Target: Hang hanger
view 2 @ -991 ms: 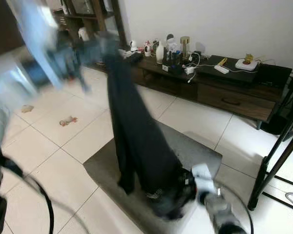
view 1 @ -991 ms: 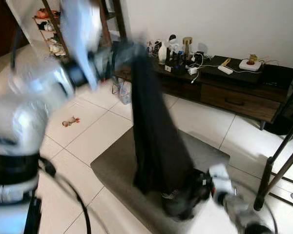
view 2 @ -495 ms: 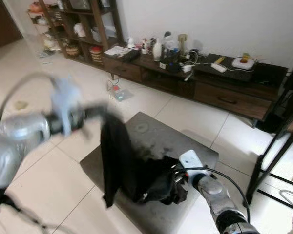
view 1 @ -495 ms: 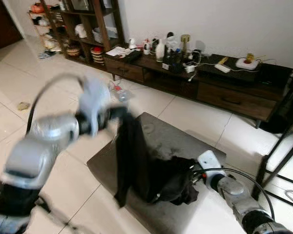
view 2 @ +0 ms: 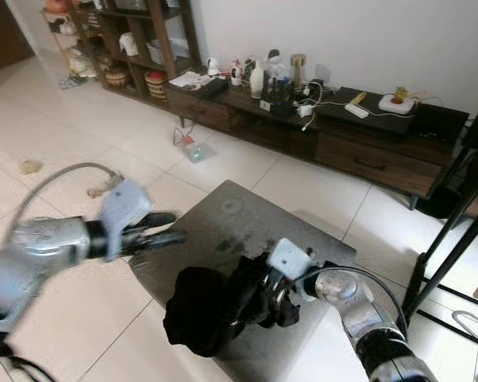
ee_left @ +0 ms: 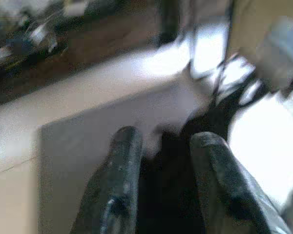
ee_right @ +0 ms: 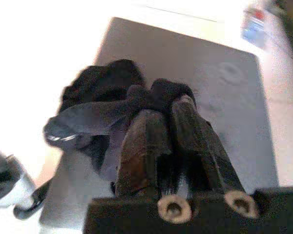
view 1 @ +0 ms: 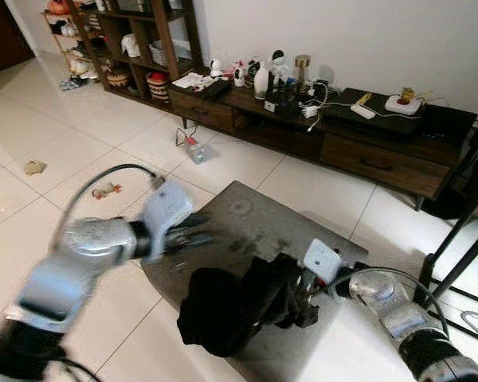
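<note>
Black cloth (view 1: 223, 306) lies bunched up on the grey mat (view 1: 247, 219). My right tool (ee_right: 166, 105) pinches one end of the cloth, fingers nearly together. My left tool (view 1: 193, 237) hovers over the mat beside the cloth, fingers apart, holding nothing.

One black garment (view 1: 223, 306) lies bunched on one grey mat (view 1: 247, 219); two pincers flank it; one low TV cabinet (view 1: 358, 143) behind.

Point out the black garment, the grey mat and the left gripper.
black garment (view 1: 223, 306), left eye view, middle of the bunched heap.
grey mat (view 1: 247, 215), left eye view, bare far part.
left gripper (view 2: 169, 227), right eye view, between the fingertips, over the mat's near-left edge.
</note>
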